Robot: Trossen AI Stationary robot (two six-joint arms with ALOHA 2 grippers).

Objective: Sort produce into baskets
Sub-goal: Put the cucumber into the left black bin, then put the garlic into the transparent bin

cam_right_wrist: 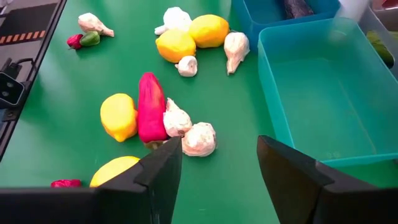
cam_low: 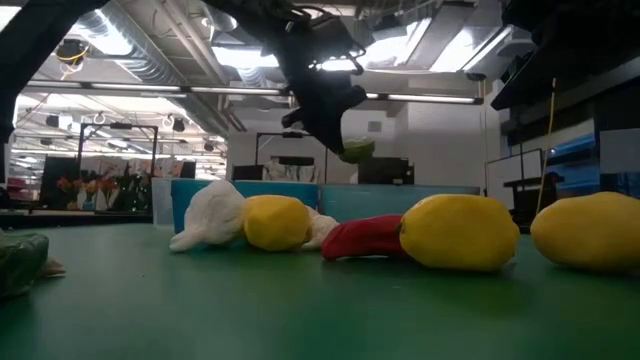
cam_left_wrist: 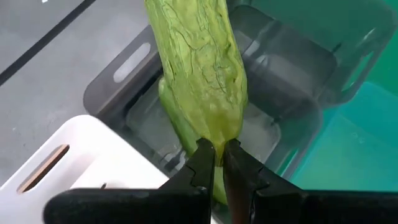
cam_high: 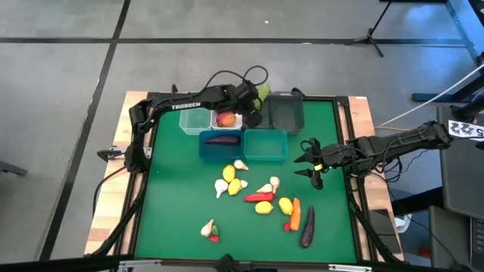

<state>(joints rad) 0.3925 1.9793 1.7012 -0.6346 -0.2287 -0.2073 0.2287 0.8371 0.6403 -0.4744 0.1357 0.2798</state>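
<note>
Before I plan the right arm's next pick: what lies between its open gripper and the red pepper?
In the right wrist view, two white garlic bulbs lie between the right gripper and the red pepper, touching the pepper's side.

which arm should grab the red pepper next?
Right, probably. Its open gripper hovers some way back from the red pepper with the pile ahead. Left gripper is busy, shut on a cucumber over the grey bin.

a green table mat (cam_high: 174, 211) lies on a wooden table beside a tripod (cam_high: 374, 34).
</note>
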